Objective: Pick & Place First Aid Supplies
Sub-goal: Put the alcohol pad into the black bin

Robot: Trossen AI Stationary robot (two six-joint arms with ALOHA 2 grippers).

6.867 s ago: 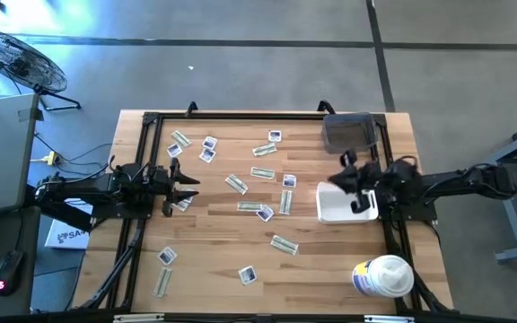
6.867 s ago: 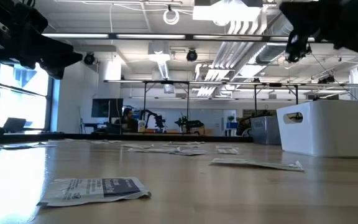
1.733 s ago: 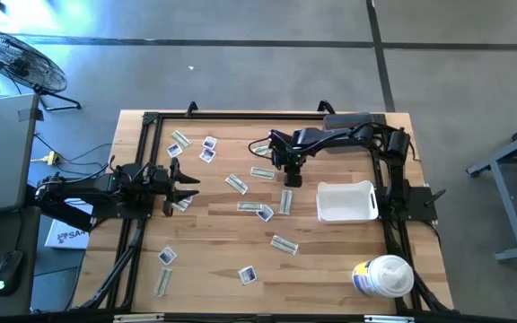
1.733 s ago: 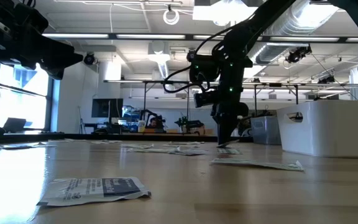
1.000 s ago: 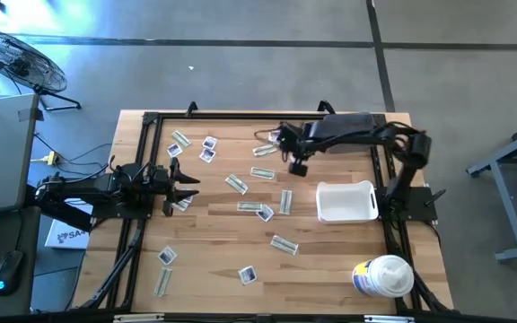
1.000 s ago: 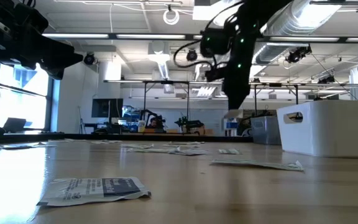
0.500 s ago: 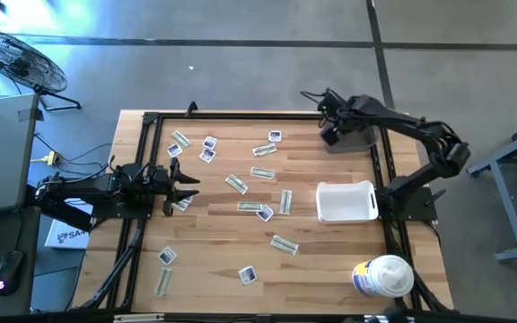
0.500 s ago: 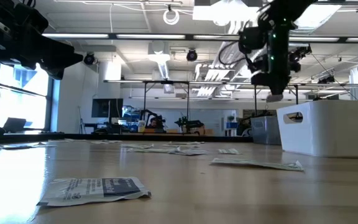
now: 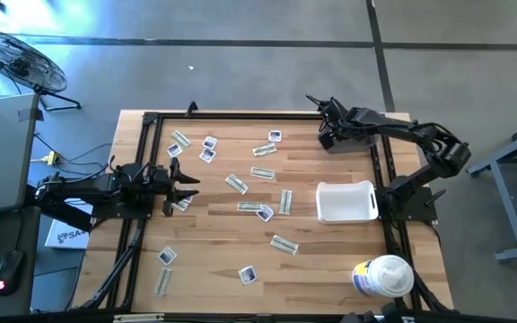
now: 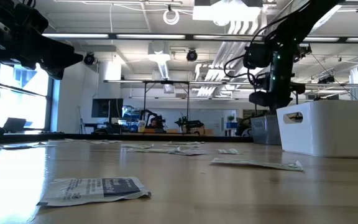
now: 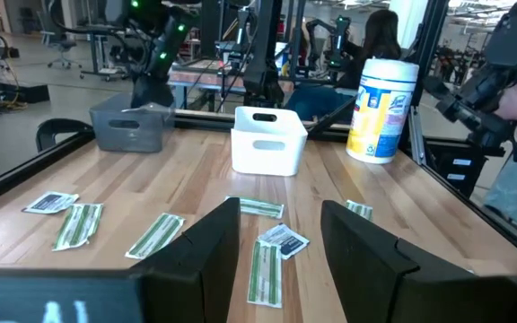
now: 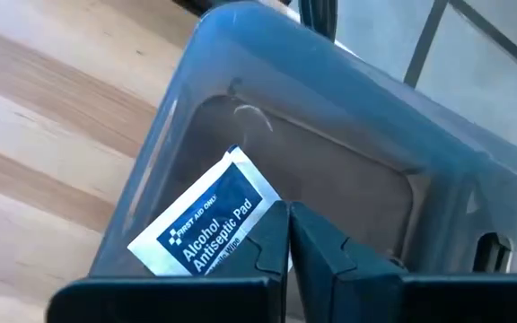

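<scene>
My right gripper is at the table's far right, over the grey bin, and is shut on a small white sachet with dark blue print. In the high view, my right gripper hides the sachet. Several strip wrappers and sachets lie flat on the wooden table. My left gripper waits open and level at the table's left side, above a packet. My right gripper pinches the sachet by one corner between its two fingers. The fingers slant down from above. The sachet sticks out past the fingertips, tilted, over the inside of the grey bin. Whether it touches the bin's floor I cannot tell.
A white bin stands near the table's right side, in front of the grey bin. A large white round tub stands at the near right corner. Black frame rails run along the table's edges.
My right gripper has gone from above the white bin toward the far right corner and now stands over the grey bin. It has rolled about its own axis and come down a long way, staying shut on the sachet.
</scene>
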